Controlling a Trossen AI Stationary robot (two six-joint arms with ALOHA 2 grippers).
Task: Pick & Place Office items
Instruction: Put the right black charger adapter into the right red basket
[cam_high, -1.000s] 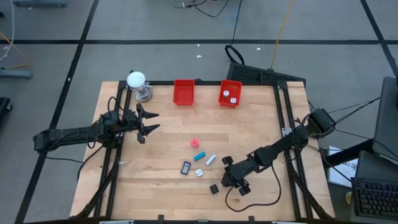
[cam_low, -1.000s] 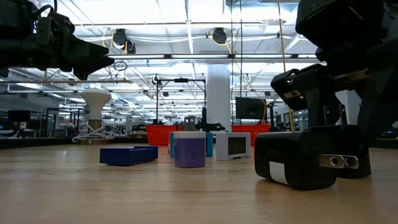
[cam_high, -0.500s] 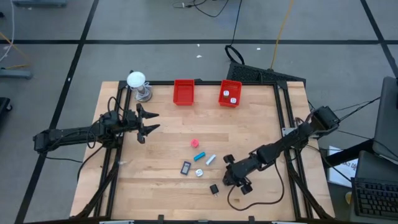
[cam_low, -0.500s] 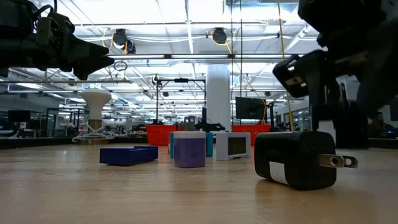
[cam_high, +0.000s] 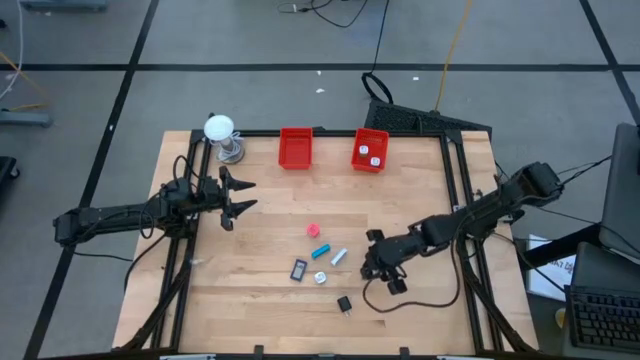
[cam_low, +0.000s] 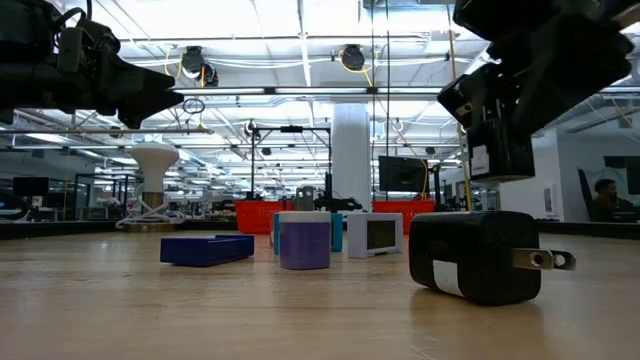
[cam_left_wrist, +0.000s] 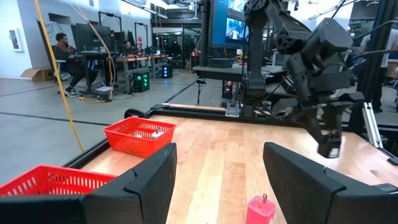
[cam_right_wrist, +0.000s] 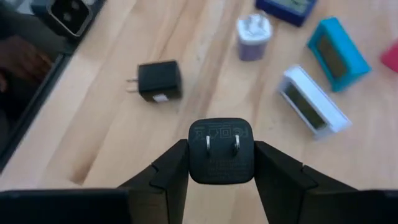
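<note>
Lifting clear of the bench, the right end effector (cam_right_wrist: 221, 163) had clamped a black charger cube (cam_right_wrist: 221, 149) near the front-right, leaving its twin (cam_high: 344, 304) behind; left end effector (cam_high: 238, 196) waited open.

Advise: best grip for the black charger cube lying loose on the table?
Probably straight down from above. The black charger cube lies on its side, prongs level with the wood, apart from other pieces. Pinch its two flat side faces across the body, fingers clear of the prongs, as the right gripper holds its twin.

matt black plastic charger (cam_right_wrist: 221, 151) between dark matt pincer fingers (cam_right_wrist: 166, 169) over a smooth pale wood table (cam_right_wrist: 112, 112).
</note>
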